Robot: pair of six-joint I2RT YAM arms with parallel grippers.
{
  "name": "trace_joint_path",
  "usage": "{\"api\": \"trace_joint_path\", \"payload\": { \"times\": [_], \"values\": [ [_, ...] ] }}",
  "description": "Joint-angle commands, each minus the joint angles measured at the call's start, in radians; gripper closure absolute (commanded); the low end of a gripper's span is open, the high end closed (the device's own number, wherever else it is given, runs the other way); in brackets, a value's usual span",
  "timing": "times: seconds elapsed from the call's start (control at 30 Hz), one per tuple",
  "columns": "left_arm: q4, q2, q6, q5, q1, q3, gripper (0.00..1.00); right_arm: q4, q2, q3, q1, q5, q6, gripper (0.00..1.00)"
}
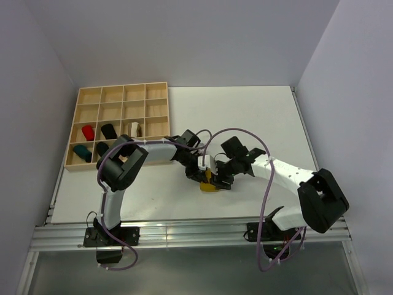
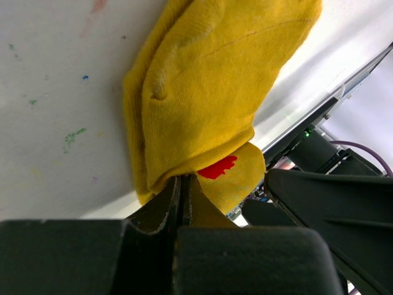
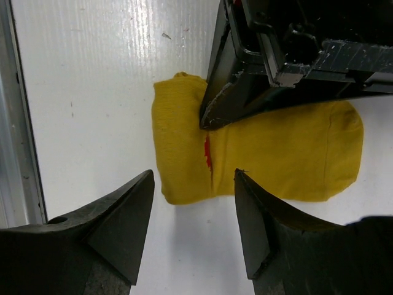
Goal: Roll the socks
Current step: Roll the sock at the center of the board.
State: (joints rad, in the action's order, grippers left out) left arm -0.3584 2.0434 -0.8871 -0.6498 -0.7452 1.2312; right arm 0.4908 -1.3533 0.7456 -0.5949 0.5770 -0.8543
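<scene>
Table (image 1: 264, 117), white, with two robot arms reaching in from its near edge and meeting over a mustard sock (image 1: 210, 187). The sock lies flat on the table, near the middle of its front half. One end of the sock is folded back on itself, and a small red patch (image 3: 207, 152) shows at the fold. The left gripper (image 2: 182, 184) has its fingers pressed together, pinching the edge of that fold. The right gripper (image 3: 193, 178) hangs just above the folded end with its fingers spread apart and nothing between them. At the far left corner sits a wooden tray (image 1: 116, 87) divided into small compartments. Five neighbouring compartments each hold a stubby bundle: a red sock (image 1: 88, 132), a black sock (image 1: 109, 130), a white and brown sock (image 1: 135, 129), a teal sock (image 1: 81, 150) and a dark sock (image 1: 102, 148)
</scene>
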Motion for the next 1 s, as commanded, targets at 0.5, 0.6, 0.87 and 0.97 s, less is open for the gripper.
{"api": "trace_joint_path", "payload": {
  "times": [0.5,0.6,0.87,0.97],
  "values": [
    [-0.016,0.04,-0.018,-0.025,0.001,0.025,1.0,-0.009,-0.081,0.006,-0.062,-0.014,0.02,0.49],
    [-0.001,0.029,-0.03,-0.03,0.001,0.025,1.0,0.009,-0.095,0.012,-0.06,-0.034,0.037,0.6],
    [0.114,-0.002,-0.088,-0.037,0.009,-0.045,0.84,0.096,-0.125,0.026,-0.005,0.047,0.017,0.68],
    [0.172,-0.029,-0.11,-0.011,0.01,-0.094,0.81,0.155,-0.176,0.072,0.045,0.105,0.001,0.68]
  ]
}}
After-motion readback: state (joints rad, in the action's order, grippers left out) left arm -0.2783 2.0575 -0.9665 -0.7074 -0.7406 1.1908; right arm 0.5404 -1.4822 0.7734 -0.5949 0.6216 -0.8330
